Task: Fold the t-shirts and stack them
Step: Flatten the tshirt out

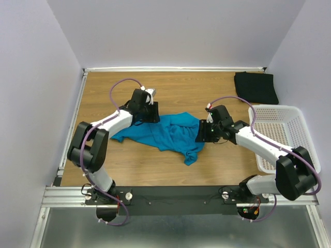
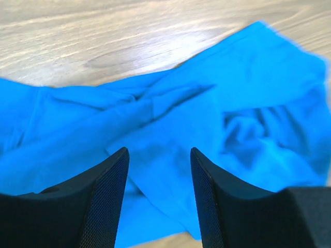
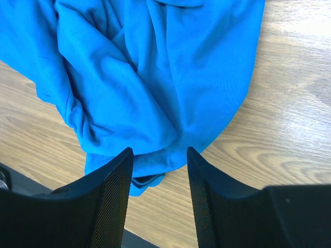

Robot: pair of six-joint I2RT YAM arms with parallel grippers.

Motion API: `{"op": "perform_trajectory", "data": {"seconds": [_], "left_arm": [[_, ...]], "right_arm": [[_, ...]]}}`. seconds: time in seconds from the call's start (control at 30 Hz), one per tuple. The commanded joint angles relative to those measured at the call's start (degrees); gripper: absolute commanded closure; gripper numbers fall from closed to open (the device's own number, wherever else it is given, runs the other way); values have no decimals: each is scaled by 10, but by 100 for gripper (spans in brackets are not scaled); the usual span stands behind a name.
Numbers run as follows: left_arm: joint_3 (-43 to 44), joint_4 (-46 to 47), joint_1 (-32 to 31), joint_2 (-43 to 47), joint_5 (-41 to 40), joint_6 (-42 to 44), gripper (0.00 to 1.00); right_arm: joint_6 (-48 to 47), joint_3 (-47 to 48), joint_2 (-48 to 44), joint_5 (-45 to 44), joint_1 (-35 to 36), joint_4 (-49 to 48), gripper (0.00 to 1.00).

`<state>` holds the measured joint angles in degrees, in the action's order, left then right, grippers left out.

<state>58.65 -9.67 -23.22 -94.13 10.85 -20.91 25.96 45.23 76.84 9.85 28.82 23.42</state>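
Teal-blue cloth t-shirt point(image 1: 165, 133) lies mid-way on the wooden table point(image 1: 181, 90), between left gripper point(image 1: 150, 114) and right gripper point(image 1: 200, 132); black cloth t-shirt point(image 1: 255, 87) far right, behind white perforated plastic basket point(image 1: 274, 107).

Teal-blue t-shirt point(image 1: 165, 132) lies crumpled and unfolded at centre; black t-shirt point(image 1: 255, 87) sits folded flat at one o'clock, well apart.

You see a bright teal-blue t-shirt point(image 1: 168, 132), plain with no print. The black t-shirt point(image 1: 256, 88) is plain as well. Your table point(image 1: 207, 88) is light brown with a streaky wood grain. The basket point(image 1: 304, 129) is white, patterned with rows of small holes. The arms point(image 1: 111, 123) are white with black joints, and their cables point(image 1: 124, 81) are purple.
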Motion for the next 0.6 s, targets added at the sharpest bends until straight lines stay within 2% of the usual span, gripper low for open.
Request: {"op": "perform_trajectory", "data": {"seconds": [0.0, 0.23, 0.57], "left_arm": [[36, -39, 26, -54, -1, 50, 41], [35, -31, 36, -78, 17, 47, 36], [15, -11, 36, -84, 98, 40, 36]], "right_arm": [[1, 6, -8, -8, -1, -6, 47], [7, -8, -27, -13, -1, -6, 47], [6, -1, -18, -19, -1, -6, 47]]}}
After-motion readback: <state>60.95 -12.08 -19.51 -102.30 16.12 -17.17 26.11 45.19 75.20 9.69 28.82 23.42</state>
